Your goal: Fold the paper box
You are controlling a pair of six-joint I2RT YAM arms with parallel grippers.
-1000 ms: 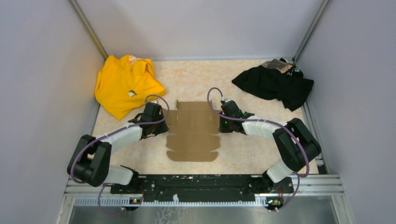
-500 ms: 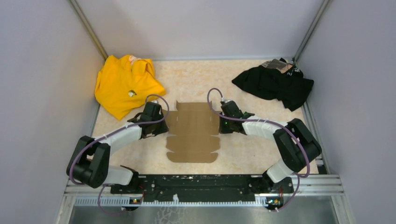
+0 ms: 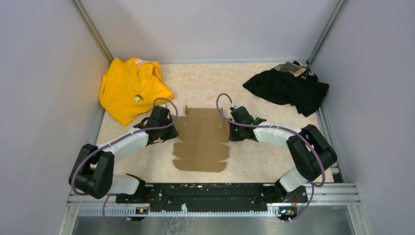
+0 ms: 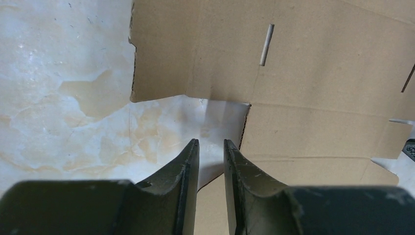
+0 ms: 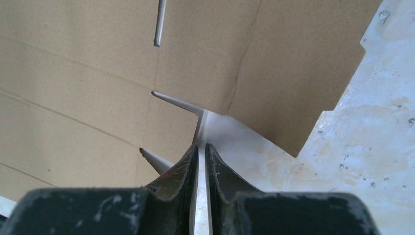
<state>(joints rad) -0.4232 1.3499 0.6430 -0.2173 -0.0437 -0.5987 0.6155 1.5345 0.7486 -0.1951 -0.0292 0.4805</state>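
The paper box is a flat brown die-cut cardboard sheet with flaps and crease lines, lying on the marble-patterned table between my arms. My left gripper is at the sheet's left edge and my right gripper at its right edge. In the left wrist view the left gripper is nearly shut, with a narrow gap and nothing in it, low over a notch in the sheet. In the right wrist view the right gripper is shut and empty at a slit between flaps of the sheet.
A crumpled yellow garment lies at the back left and a black garment at the back right. Grey walls close in the table on three sides. The arm bases sit on the black rail at the near edge.
The sheet's near end has slid slightly left and toward the arm bases. Both grippers have shifted only a little at the sheet's side edges.
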